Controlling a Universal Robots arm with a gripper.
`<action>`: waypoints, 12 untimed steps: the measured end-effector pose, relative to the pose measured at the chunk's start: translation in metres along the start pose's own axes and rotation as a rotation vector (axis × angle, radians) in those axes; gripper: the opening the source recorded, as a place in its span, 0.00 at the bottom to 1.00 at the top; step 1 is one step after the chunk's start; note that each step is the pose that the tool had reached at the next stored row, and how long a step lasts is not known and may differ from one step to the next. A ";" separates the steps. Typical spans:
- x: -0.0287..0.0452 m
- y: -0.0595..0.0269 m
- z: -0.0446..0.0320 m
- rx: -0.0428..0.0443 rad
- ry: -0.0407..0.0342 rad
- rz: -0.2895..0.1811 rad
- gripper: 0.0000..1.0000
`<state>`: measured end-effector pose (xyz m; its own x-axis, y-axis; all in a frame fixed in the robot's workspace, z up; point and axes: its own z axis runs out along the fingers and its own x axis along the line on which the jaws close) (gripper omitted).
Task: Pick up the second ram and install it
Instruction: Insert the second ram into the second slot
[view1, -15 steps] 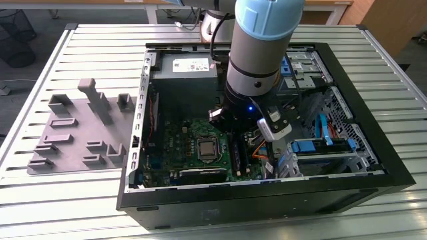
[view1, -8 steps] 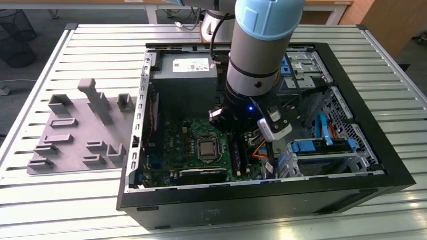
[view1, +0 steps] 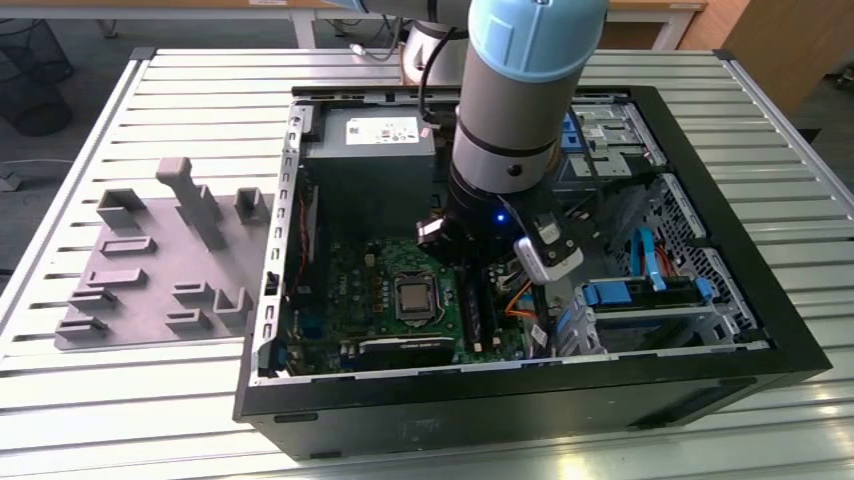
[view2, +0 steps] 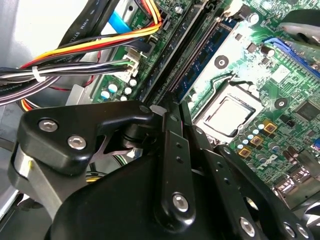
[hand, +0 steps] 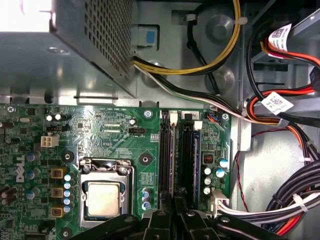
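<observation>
The second ram (view2: 205, 50) is a thin blue-green stick standing on edge along the black motherboard slots, and it runs out from between my fingertips. In the first wrist view I see it edge-on as a pale line (hand: 173, 160) between two dark slots. My gripper (view2: 176, 107) (hand: 175, 204) is shut on it, its black fingers (view2: 170, 150) pressed close together right over the slots. In the exterior view the gripper (view1: 467, 272) reaches down inside the open computer case, just right of the processor socket (view1: 415, 297). I cannot tell how deep the stick sits in its slot.
Bundles of cables (hand: 280, 200) (view2: 75, 55) crowd one side of the slots, and the processor socket (hand: 102, 197) lies on the other. The power supply (view1: 367, 160) and a drive cage (view1: 641, 300) hem in the board. A grey fixture plate (view1: 147, 270) lies outside the case, on the exterior view's left.
</observation>
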<state>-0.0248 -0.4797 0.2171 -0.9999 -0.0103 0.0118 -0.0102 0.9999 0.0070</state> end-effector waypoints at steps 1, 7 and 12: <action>0.0002 0.0000 0.0000 -0.0002 0.0002 0.000 0.14; -0.0002 -0.0001 -0.0001 -0.0011 0.0124 0.000 0.14; -0.0002 0.0000 -0.0011 -0.0036 0.0123 0.000 0.14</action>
<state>-0.0246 -0.4797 0.2183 -0.9997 -0.0103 0.0242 -0.0101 0.9999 0.0106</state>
